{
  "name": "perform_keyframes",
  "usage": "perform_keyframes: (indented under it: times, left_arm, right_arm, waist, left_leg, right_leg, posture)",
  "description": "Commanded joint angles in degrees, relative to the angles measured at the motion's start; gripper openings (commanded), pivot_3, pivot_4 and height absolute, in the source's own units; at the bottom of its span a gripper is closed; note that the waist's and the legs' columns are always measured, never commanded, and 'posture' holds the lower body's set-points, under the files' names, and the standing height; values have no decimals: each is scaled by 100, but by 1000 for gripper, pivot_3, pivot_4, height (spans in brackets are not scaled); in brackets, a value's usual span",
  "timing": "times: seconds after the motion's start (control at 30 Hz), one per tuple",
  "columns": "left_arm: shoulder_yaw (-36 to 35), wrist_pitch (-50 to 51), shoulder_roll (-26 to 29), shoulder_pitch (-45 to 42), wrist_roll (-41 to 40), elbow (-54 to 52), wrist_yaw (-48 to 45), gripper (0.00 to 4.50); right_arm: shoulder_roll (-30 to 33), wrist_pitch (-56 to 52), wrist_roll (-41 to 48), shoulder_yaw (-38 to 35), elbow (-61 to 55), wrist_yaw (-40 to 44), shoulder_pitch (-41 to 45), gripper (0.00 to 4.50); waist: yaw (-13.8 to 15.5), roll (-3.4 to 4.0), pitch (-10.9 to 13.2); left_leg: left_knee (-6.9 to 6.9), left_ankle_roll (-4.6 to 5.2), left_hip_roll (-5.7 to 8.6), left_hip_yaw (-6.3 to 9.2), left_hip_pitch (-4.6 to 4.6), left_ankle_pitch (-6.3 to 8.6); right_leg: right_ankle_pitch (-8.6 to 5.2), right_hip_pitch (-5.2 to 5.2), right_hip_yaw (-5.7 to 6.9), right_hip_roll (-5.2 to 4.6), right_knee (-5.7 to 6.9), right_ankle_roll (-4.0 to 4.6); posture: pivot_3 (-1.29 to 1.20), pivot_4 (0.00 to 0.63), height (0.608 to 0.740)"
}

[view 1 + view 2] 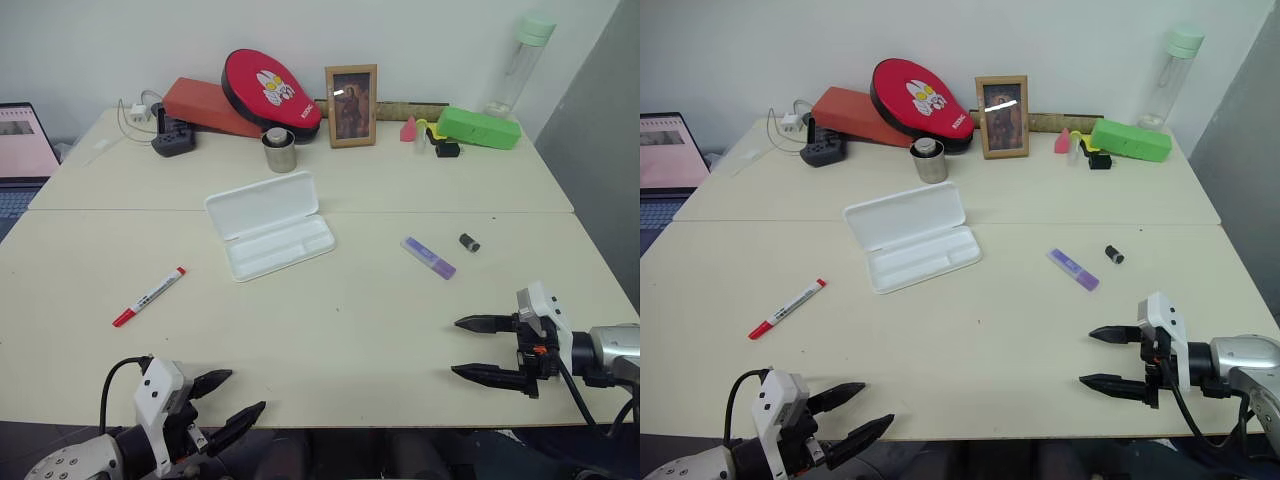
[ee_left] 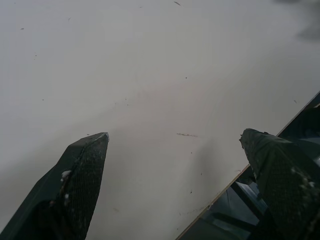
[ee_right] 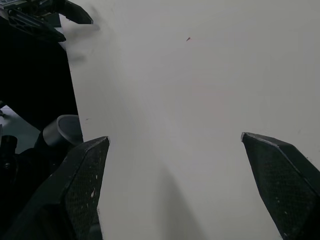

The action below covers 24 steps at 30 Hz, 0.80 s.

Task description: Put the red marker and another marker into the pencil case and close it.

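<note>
The pencil case (image 1: 270,224) lies open at mid-table, the red marker (image 1: 148,296) well to its left, the purple marker (image 1: 428,257) to its right; left gripper (image 1: 228,398) and right gripper (image 1: 472,347) hover empty, jaws spread wide.

Office-like room, pale desks (image 1: 300,340), laptop (image 1: 25,150), power strip (image 1: 172,138), framed picture (image 1: 351,106)
</note>
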State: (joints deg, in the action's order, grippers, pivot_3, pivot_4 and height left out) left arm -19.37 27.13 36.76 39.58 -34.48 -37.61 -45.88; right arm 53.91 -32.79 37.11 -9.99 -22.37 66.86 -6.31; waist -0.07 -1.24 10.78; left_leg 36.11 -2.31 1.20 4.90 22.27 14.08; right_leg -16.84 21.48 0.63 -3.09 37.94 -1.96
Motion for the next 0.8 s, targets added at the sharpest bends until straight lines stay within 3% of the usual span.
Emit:
perform_keyframes:
  times: [0.03,0.47,0.6,0.8]
  left_arm:
    - [13,-15,6,-19,-36,-14,-60,4500]
    - [26,117,129,-493,-101,23,-31,4500]
    - [62,500,393,-1396,-364,130,30,4500]
    - [637,869,943,-3613,-187,1178,-177,4500]
  right_arm:
    - [61,123,10,-176,-119,93,-68,4435]
    - [76,265,-10,-116,-142,210,-96,4435]
    - [3,115,314,-229,-307,87,391,4435]
    - [-217,-60,618,-385,-448,-521,1348,4435]
  waist:
    - [0,0,0]
    - [3,0,-1]
    - [2,2,-3]
    - [-1,-8,-10]
  left_leg:
    - [0,0,0,0,0,0]
    - [0,0,0,-5,-14,0]
    - [1,0,0,-6,-20,0]
    - [3,-1,-2,-8,-30,-2]
  right_leg:
    - [0,0,0,0,0,1]
    - [0,-9,-3,1,2,0]
    - [1,-12,0,5,7,0]
    - [5,-15,8,19,18,-3]
  posture:
    - [0,150,740]
    - [0,150,740]
    - [0,150,740]
    - [0,150,740]
